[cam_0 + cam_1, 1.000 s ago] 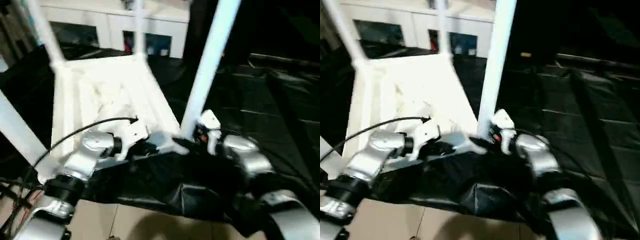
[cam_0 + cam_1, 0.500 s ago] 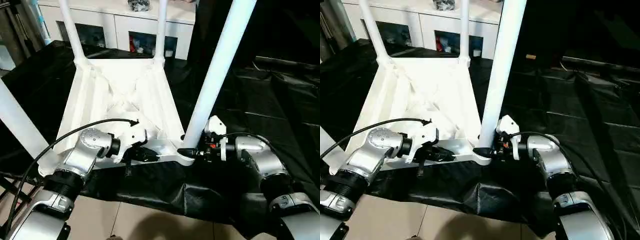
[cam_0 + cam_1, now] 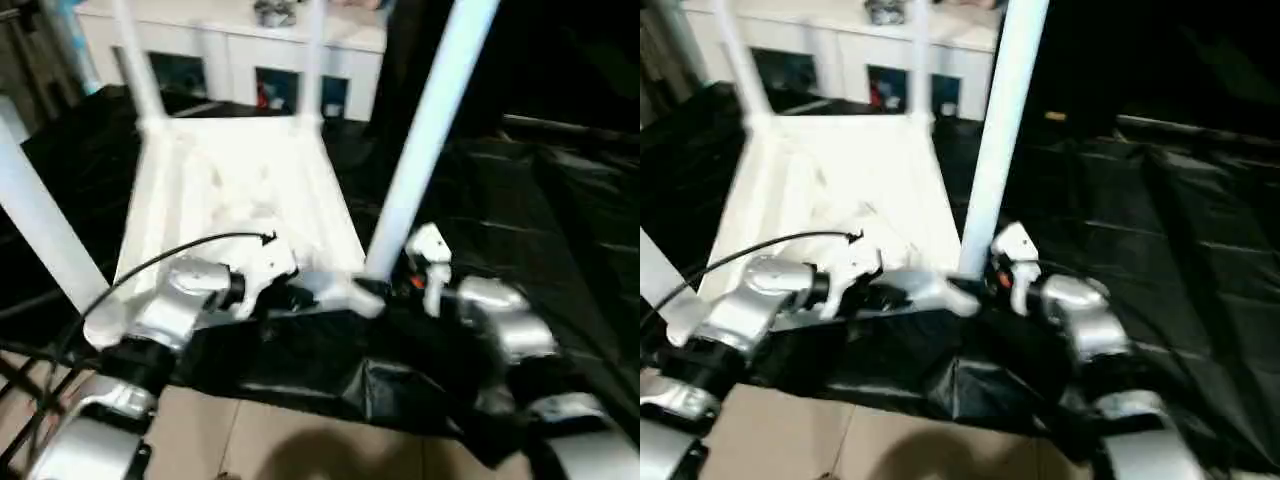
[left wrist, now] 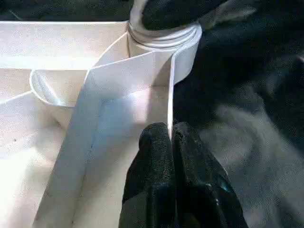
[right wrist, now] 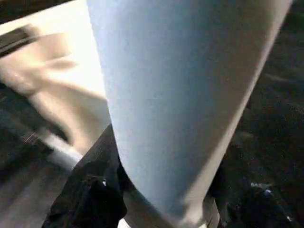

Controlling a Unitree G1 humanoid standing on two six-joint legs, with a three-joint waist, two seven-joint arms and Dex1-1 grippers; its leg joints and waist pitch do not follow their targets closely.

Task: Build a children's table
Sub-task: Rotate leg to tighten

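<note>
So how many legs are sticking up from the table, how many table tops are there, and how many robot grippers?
Table legs: 4, near right, near left, far left, far right
Table top: 1
Grippers: 2, left gripper, right gripper
Total: 7

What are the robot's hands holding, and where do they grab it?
The left gripper pinches the thin rim of the upside-down table top near its corner. The right gripper clasps the nearest leg close to its socket.
</note>
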